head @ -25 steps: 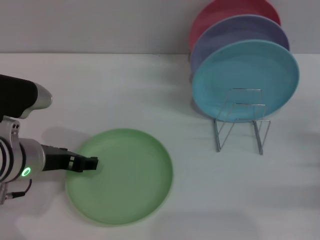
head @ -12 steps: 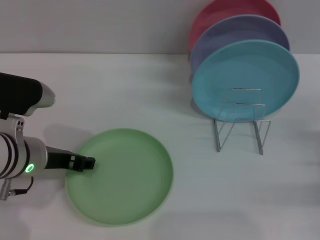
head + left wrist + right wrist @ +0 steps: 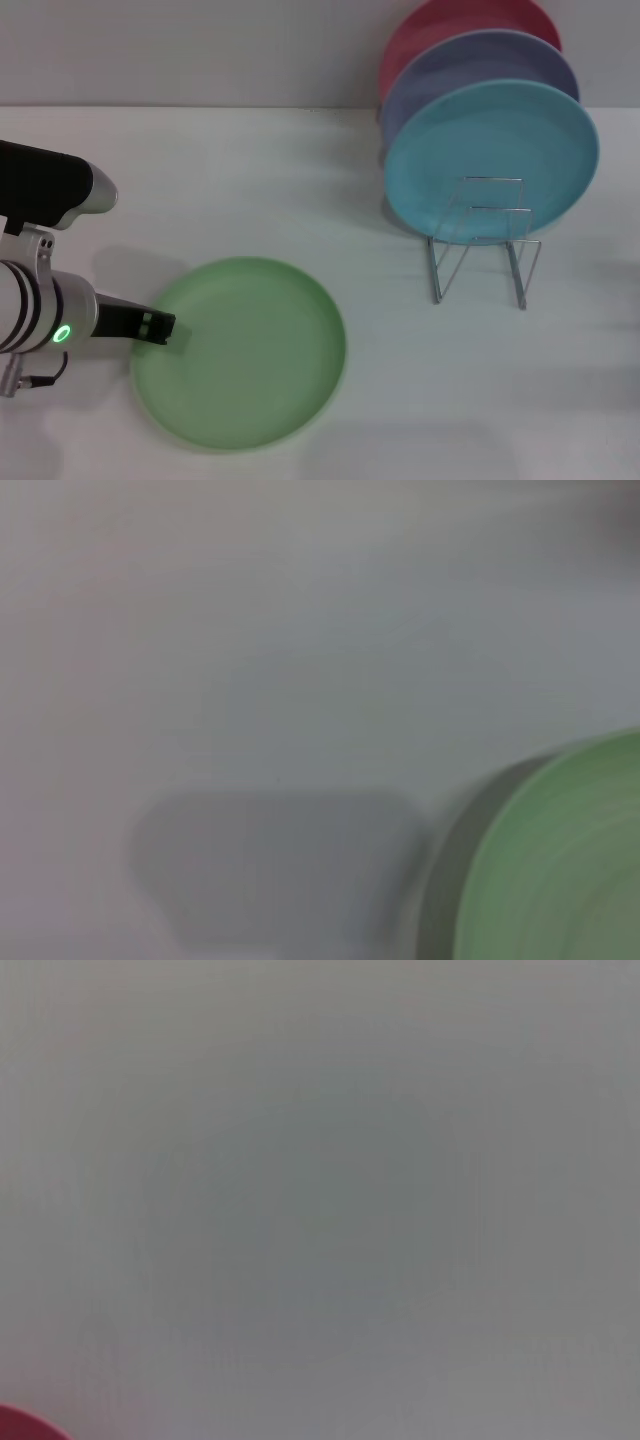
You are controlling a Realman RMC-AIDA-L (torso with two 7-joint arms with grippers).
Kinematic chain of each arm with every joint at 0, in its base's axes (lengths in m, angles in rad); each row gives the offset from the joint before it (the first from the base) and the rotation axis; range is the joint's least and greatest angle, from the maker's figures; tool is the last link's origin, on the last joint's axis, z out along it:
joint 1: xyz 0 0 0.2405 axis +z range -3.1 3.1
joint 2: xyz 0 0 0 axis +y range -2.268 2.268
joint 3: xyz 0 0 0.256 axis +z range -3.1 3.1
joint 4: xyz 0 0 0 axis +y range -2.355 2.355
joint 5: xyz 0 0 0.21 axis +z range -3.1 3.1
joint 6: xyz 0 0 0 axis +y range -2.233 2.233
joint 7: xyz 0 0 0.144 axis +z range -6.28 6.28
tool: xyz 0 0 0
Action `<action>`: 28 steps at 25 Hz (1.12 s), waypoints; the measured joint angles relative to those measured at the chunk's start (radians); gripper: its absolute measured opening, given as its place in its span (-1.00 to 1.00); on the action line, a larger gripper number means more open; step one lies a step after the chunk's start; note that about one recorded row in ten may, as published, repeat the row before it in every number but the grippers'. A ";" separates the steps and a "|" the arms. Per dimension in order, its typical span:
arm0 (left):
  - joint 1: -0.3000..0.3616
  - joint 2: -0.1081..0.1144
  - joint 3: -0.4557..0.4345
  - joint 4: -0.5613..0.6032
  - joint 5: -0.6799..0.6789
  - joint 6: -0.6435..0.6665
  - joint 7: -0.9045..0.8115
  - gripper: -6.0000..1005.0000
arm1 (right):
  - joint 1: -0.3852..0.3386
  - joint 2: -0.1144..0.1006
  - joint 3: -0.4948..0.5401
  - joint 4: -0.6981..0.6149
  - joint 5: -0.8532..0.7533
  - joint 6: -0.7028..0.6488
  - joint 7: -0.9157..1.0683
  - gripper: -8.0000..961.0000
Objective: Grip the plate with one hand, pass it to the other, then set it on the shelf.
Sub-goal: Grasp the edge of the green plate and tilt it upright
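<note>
We note the plate [image 3: 240,351] lying flat on the white worktop [image 3: 300,180], well apart from the shelf [image 3: 482,243], whose rear slots hold turquoise [image 3: 490,150], lavender [image 3: 470,65] and red [image 3: 450,25] plates while its front loops stand bare. Left tool [image 3: 162,326] sits low at the plate's left rim, tip just over the edge; whether its fingers are parted or closed on the rim we cannot tell. Right tool not in sight from the head camera. Left wrist camera shows only the green rim [image 3: 560,860] and bare worktop. To grip well, we judge one finger should slide under the rim and the other above it, biting deep enough that the plate will not pivot when lifted. Against a second ago, the left tool has stayed about in place; the plate has not shifted.
</note>
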 joint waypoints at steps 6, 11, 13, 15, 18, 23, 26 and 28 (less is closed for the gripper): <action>-0.006 0.000 -0.002 0.005 0.000 0.001 0.000 -0.63 | 0.000 -0.001 0.000 0.003 0.000 0.000 -0.001 0.70; -0.006 -0.001 -0.002 -0.003 0.000 0.003 0.002 -0.71 | -0.005 -0.001 -0.001 0.019 -0.001 0.000 -0.001 0.70; -0.007 -0.001 -0.002 -0.004 0.000 0.003 0.006 -0.71 | -0.009 -0.001 -0.003 0.025 -0.001 0.001 0.002 0.70; -0.007 -0.001 -0.001 -0.005 0.000 0.004 0.011 -0.71 | -0.010 -0.002 -0.003 0.028 -0.004 0.005 0.004 0.70; -0.009 0.000 -0.001 -0.011 0.004 0.006 0.017 -0.72 | -0.013 -0.002 -0.004 0.039 -0.029 0.028 0.005 0.70; -0.005 0.000 -0.004 -0.048 0.028 0.009 0.025 -0.75 | -0.021 0.001 -0.005 0.074 -0.065 0.115 0.048 0.70; 0.001 0.001 -0.010 -0.063 0.028 0.021 0.025 -0.78 | -0.023 0.001 -0.012 0.111 -0.087 0.179 0.104 0.70; 0.002 0.002 -0.014 -0.069 0.029 0.027 0.032 -0.80 | -0.023 0.000 -0.016 0.154 -0.120 0.225 0.148 0.70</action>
